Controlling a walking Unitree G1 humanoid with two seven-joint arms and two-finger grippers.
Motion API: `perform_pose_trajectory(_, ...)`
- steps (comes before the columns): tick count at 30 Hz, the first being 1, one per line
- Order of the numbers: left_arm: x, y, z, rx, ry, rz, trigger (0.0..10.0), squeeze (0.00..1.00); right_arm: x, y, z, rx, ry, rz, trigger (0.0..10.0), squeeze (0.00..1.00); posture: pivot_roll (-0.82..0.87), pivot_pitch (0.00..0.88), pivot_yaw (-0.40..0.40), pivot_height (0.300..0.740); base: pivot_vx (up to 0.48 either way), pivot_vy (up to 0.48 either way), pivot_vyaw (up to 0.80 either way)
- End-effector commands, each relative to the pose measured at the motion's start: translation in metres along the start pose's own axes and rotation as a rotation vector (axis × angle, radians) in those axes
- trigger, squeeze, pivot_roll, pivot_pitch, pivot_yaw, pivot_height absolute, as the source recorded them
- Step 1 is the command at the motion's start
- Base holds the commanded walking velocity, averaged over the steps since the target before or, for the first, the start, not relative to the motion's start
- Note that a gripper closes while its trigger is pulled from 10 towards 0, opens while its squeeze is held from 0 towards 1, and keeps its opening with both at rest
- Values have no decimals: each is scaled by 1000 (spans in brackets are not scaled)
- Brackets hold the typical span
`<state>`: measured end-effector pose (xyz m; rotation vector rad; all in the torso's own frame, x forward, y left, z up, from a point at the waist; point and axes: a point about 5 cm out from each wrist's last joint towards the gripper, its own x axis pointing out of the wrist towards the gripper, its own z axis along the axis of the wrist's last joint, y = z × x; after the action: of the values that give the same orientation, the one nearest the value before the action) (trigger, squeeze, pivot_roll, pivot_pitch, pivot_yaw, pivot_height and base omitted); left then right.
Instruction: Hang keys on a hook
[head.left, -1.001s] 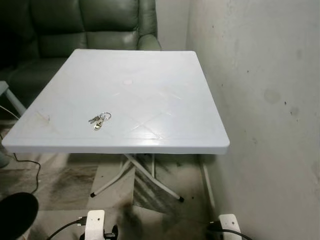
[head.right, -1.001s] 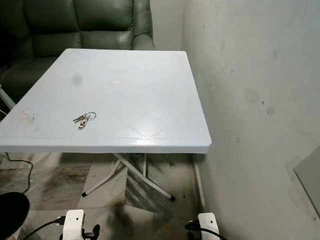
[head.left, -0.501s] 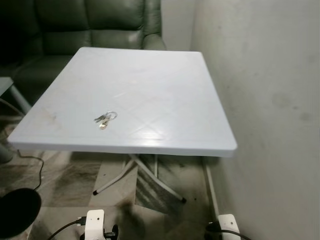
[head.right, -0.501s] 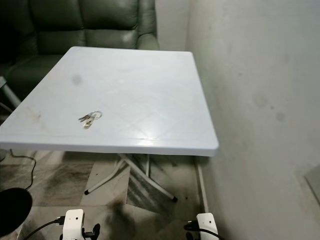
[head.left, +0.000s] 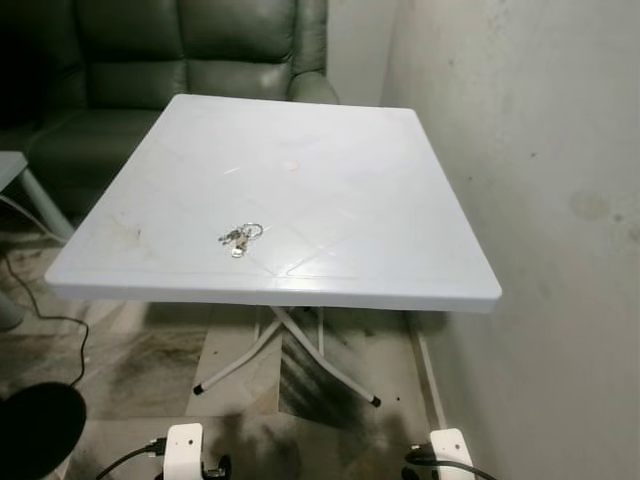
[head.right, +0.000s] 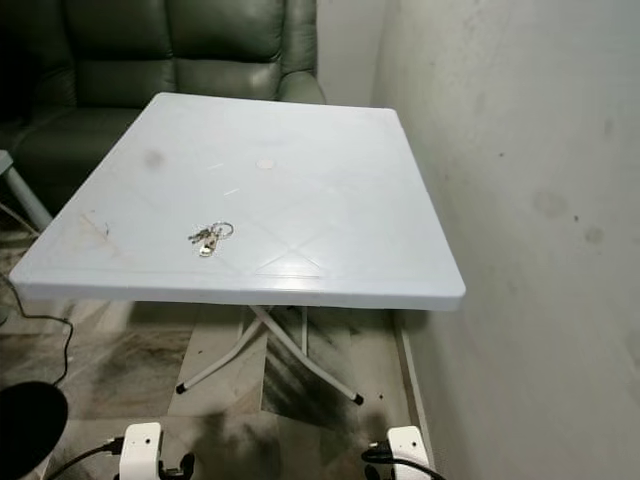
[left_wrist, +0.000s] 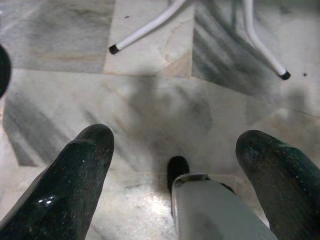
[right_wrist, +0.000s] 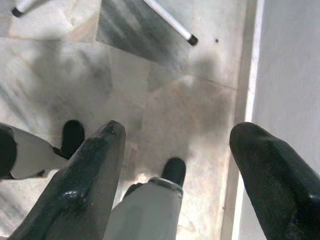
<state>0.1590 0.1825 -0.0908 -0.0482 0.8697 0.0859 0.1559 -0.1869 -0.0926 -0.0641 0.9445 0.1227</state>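
Near the front edge of the white desk (head.left: 330, 190), toward the robot's left, lies the bunch of keys (head.left: 239, 238): a few silver keys fanned off a small ring, flat on the plastic top and well apart from both arms. Nothing touches them. The desk stands on crossed white folding legs (head.left: 290, 355) with black tips, planted on a marble floor (head.left: 140, 350) veined in grey. Behind the desk sits a dark green leather sofa (head.left: 180, 60), its seat running up close to the far edge. Along the robot's right rises a pale, scuffed wall (head.left: 540, 200), just beside the desk's right edge.

Down low, both arms hang idle. From the left wrist view, the left claw (left_wrist: 182, 165) is spread wide, its two black fingers (left_wrist: 75, 175) far apart and gripping nothing, pointed down at the floor with the desk's leg tips in sight beyond. The right claw (right_wrist: 177, 170) is likewise wide apart and empty, its fingers (right_wrist: 85, 180) hanging over the marble beside the foot of the wall. A black cable (head.left: 55, 330) trails across the floor at the robot's left, and a dark round shape (head.left: 35, 430) sits at the lower left corner of the head view; what it is cannot be told.
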Motion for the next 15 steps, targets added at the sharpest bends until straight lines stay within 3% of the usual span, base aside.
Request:
perform_pose_trajectory(1, -1, 5, -3, -1, 16, 16, 10000, 0, 1, 3, 3, -5, -11, 11, 10000, 0, -77, 0, -19, 740, 0, 480, 0)
perform_pose_trajectory(15, -2, 6, -5, -5, 18, 21, 10000, 0, 0, 3, 0, -1, -4, 12, 10000, 0, -75, 0, -19, 740, 0, 480, 0)
